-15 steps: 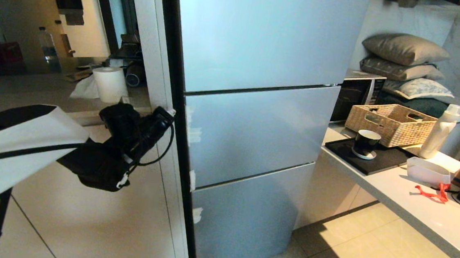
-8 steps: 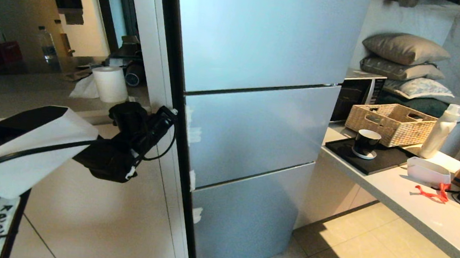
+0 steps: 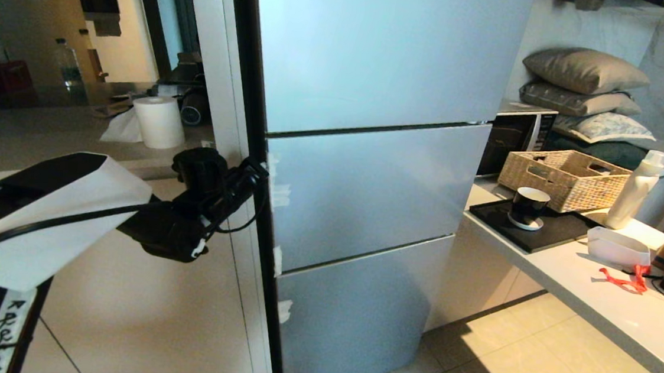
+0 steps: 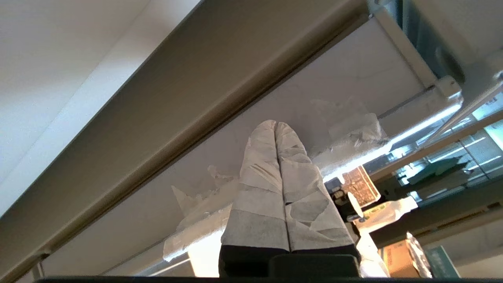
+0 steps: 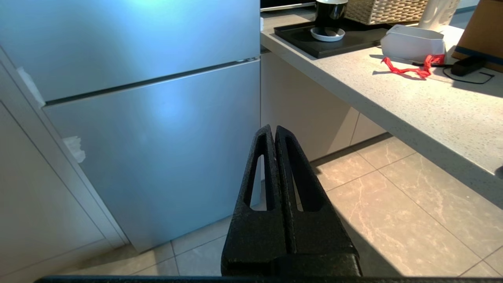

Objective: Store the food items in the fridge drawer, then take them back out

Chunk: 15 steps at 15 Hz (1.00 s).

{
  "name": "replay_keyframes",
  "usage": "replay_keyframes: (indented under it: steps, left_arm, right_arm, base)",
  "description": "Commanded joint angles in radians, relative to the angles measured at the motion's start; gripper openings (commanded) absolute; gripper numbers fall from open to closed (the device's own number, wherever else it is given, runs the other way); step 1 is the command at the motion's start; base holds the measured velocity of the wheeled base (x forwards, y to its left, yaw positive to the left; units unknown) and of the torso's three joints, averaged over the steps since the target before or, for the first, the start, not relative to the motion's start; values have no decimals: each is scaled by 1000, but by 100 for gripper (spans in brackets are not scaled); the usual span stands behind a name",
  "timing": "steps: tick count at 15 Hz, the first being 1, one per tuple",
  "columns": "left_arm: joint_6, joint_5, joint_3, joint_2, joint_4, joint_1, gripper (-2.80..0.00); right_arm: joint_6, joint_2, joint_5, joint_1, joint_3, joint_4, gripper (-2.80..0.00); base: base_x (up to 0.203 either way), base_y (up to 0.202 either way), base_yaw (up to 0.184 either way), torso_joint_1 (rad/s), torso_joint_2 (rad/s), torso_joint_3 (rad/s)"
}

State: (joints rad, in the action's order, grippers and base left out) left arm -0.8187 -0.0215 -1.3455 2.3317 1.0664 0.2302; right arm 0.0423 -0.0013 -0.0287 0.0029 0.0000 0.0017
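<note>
The fridge stands with all three silver doors shut, so the fridge drawer is hidden behind them. The food items are out of view. My left gripper is shut and empty. Its white-taped fingertips are pressed together right at the left edge of the middle door, beside scraps of white tape. Whether they touch the door I cannot tell. My right gripper is also shut on nothing. It hangs low before the bottom door, above the tiled floor.
A white counter runs along the right, carrying a wicker basket, a black tray with a cup, a white bottle, a white bowl and a red string. A white cabinet panel stands left of the fridge.
My left arm has moved to the right, bringing its shut gripper up to the fridge's left edge. The right arm and the fridge doors have not moved.
</note>
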Motion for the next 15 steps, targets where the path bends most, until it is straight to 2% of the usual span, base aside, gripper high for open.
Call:
replay_keyframes:
  steps: [1,15]
  left_arm:
    - [2,0,-4,-3,3,17,-280]
    - [13,-21,51,-31,-1,58,-280]
  right_arm:
    - [1,1,0,0,0,0,-280]
    - [1,1,0,0,0,0,-280]
  base:
    - [0,0,0,0,0,0]
    - [0,0,0,0,0,0]
